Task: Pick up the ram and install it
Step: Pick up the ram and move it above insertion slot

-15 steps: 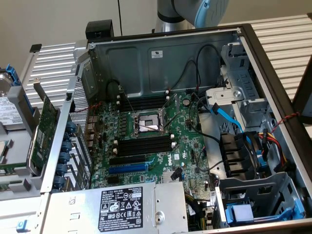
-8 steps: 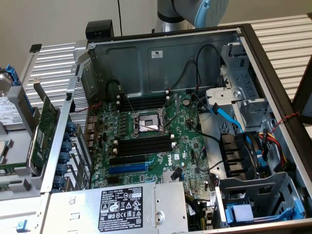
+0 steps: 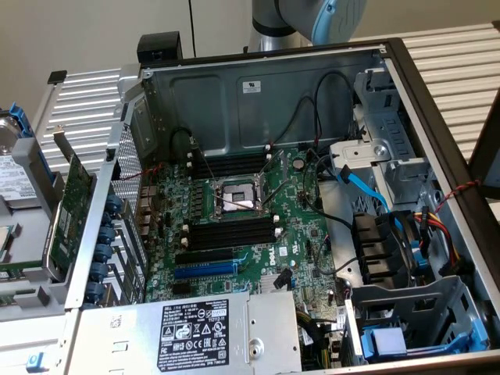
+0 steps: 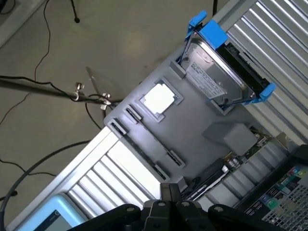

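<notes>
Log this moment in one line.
gripper: shut, nothing seen held | at: edge of gray tray | on tray: hard drive, processor chip | motherboard memory slots: bare

Robotics lab bench: open PC case (image 3: 258, 101) on slatted aluminium table (image 3: 453, 55), grey parts tray (image 3: 31, 168) at its 9 o'clock in the exterior view. Cables (image 4: 29, 84) cross the bare floor (image 4: 125, 43).

One open computer case (image 3: 258, 86) is holding one motherboard (image 3: 305, 226), one processor socket (image 3: 234, 197), two banks of memory slots (image 3: 230, 164), one blue expansion slot (image 3: 205, 269) and one power supply (image 3: 195, 328). Outside it, one green expansion card (image 3: 74, 203) is standing. In the wrist view one grey tray (image 4: 202, 139) is carrying one hard drive (image 4: 216, 72) in one blue caddy (image 4: 211, 33) and one processor chip (image 4: 158, 98), with one claw (image 4: 169, 192) showing.
</notes>
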Controlling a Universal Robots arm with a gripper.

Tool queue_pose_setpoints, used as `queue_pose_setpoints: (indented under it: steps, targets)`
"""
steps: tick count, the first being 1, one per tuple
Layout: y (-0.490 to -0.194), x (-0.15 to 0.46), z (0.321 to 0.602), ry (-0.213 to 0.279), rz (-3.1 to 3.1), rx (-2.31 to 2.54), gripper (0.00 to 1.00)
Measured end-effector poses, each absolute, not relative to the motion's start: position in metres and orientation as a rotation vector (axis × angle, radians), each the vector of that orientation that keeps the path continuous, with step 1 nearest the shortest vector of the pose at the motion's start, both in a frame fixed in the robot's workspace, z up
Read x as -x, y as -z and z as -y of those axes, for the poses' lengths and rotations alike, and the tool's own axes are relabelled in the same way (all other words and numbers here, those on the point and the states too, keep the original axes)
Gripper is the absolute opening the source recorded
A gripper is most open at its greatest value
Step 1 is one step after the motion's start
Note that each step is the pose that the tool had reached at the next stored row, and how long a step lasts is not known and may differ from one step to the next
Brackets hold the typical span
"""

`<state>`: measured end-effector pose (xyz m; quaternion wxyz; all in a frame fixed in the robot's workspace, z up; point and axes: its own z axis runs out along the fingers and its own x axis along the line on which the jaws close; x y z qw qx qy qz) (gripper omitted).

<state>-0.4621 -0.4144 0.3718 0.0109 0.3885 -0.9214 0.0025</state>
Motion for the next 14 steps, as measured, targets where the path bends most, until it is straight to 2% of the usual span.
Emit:
queue_pose_setpoints:
  steps: [14]
  targets:
    - [-0.3703,0.4621,0.4145,-0.012,2.698,-1.567,0.11]
